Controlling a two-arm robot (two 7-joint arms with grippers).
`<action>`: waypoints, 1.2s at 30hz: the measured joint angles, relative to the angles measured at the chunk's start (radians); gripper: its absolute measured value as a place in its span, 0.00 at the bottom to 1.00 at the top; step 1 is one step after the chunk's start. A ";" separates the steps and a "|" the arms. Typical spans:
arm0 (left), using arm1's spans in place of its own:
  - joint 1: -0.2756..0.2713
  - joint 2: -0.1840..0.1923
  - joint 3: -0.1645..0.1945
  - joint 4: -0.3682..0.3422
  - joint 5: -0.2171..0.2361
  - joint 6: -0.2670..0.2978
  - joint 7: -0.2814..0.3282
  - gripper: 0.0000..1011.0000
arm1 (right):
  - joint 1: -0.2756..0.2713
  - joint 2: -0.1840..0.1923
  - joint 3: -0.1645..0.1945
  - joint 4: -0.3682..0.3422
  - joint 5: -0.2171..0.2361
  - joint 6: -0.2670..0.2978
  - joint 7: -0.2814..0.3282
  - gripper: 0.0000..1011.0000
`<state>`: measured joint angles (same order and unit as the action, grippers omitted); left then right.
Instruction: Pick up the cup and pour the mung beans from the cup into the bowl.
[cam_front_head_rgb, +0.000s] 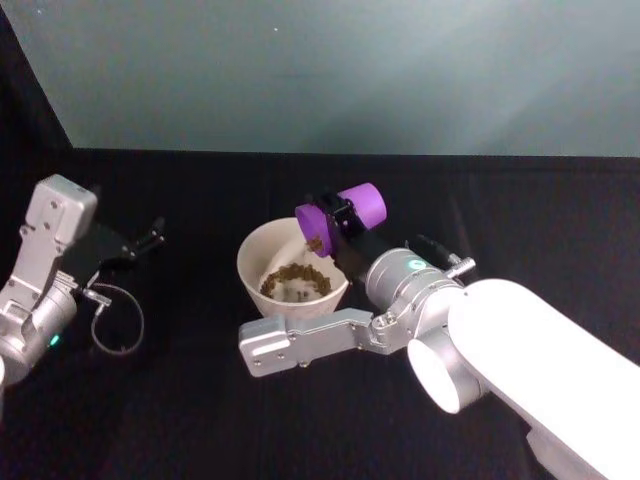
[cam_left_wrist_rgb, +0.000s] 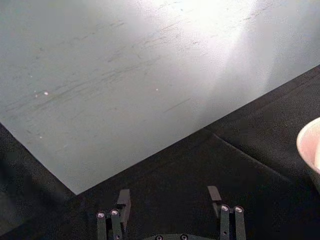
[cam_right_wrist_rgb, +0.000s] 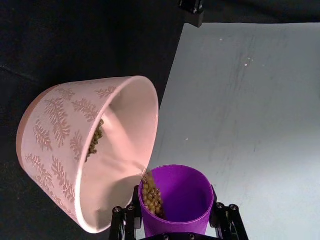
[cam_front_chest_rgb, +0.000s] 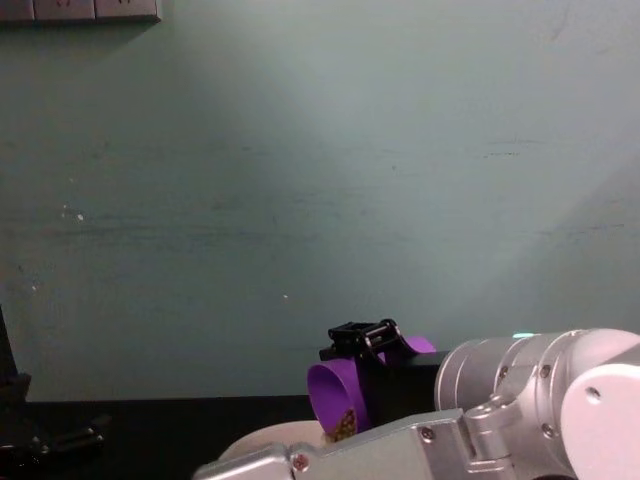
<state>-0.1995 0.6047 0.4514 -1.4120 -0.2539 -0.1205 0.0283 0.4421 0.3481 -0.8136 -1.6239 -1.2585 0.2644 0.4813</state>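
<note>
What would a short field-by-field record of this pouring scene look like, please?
bowl: pale, upright on the black table
cup: purple, tipped sideways over the bowl's rim
mung beans: some at the cup's mouth, a heap in the bowl
right tool: shut on the cup
left tool: open, idle at the table's left

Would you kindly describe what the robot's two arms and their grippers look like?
The right arm has a glossy white rounded shell, silver-grey cylindrical joints and a small green mark near the wrist. The left arm is silver-grey and boxy, with a green light and a thin looped cable. The left gripper and right gripper are black, with slim linkage jaws on silver pins.
</note>
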 joint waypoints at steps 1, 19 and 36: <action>0.000 0.000 0.000 0.000 0.000 0.000 0.000 0.99 | 0.000 0.000 -0.001 0.000 -0.001 0.000 0.000 0.72; 0.000 0.000 0.000 0.000 0.000 0.000 0.000 0.99 | 0.000 -0.001 -0.014 0.002 -0.024 0.002 0.001 0.72; 0.000 0.000 0.000 0.000 0.000 0.000 0.000 0.99 | 0.007 0.001 -0.031 0.001 -0.068 0.009 0.005 0.72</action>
<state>-0.1995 0.6047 0.4514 -1.4120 -0.2539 -0.1205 0.0283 0.4487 0.3492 -0.8446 -1.6233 -1.3261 0.2736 0.4859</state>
